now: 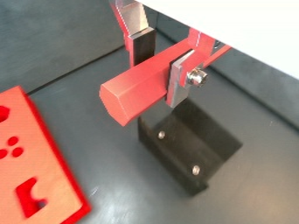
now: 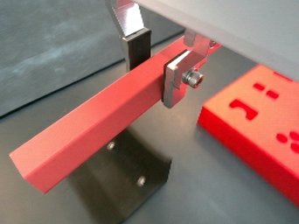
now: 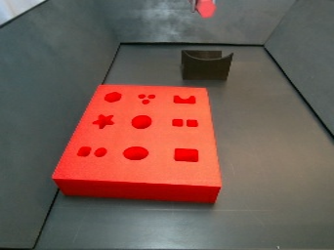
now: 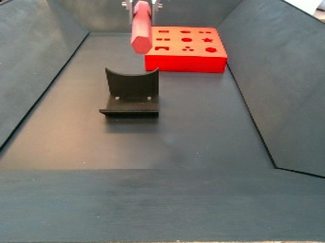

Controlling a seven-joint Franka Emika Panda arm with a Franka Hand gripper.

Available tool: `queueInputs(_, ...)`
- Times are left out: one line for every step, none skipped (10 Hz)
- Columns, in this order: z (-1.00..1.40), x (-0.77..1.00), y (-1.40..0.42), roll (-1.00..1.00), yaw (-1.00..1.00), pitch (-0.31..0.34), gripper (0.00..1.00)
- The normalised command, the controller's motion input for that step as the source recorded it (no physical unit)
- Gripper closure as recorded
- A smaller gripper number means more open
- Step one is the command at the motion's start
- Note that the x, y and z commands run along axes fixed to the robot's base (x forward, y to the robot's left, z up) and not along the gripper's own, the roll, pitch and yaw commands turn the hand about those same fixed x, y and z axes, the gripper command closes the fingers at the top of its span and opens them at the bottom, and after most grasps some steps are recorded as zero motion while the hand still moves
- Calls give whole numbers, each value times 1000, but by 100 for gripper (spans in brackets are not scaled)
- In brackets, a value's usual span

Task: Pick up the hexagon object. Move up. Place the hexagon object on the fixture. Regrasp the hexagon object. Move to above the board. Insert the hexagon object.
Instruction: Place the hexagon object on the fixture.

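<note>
A lab test cell: dark walled enclosure (image 4: 51, 66), rig fixture (image 4: 129, 92), gripper (image 1: 163, 66) above it.

Both wrist views: close, looking down past the tool (image 1: 163, 66) onto fixture (image 1: 187, 149) and board (image 2: 251, 122). Both side views: high, distant, facing opposite ways; fixture near the top in one, board near the top in the other.

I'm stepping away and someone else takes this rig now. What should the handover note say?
Gripper: shut on the hexagon object, held level in the air above the fixture.
Fixture: on the floor, notch empty.
Board: on the floor, apart from the fixture, none of its cut-outs filled.
Done: pick-up and lift.
Left: set the bar on the fixture, regrasp, move above the board, insert.
</note>
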Motion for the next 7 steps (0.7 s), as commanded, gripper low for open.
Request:
queueInputs(24,374,-56,-1000,-84,100,100)
queueInputs(19,335,-33,-1000,-86,106,100)
queueInputs(1,252,3,-1000,-91,115,100)
queueInputs(-3,183,18,-1000,-96,120,100)
queueInputs(-6,114,28,-1000,-102,125,100)
queueInputs(-4,66,31,-1000,-112,121,100)
queueInputs(-9,64,34,-1000,-121,121,100)
